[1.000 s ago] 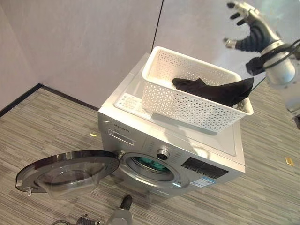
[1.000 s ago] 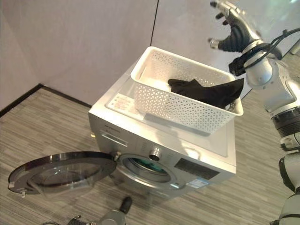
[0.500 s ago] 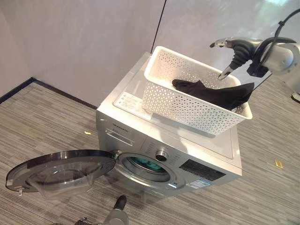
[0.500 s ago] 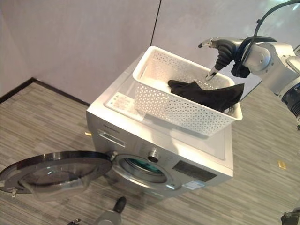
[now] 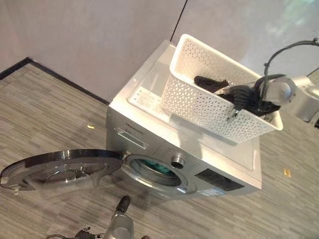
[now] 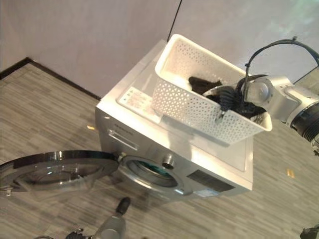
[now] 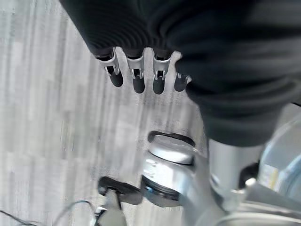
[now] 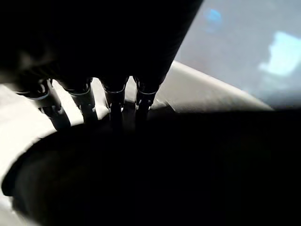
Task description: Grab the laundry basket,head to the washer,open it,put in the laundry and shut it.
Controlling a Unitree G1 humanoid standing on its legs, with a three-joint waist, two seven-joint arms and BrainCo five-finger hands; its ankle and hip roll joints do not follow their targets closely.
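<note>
One round glass door is seen swung fully open at the left of one silver washer, over the striped floor. The left hand is seen in its wrist view above the floor, its fingers straight and holding nothing. One white perforated laundry basket rests on the washer's top. Inside it lies one dark garment, into which the right hand is lowered; its fingers are open, not yet clamped on the cloth.
</note>
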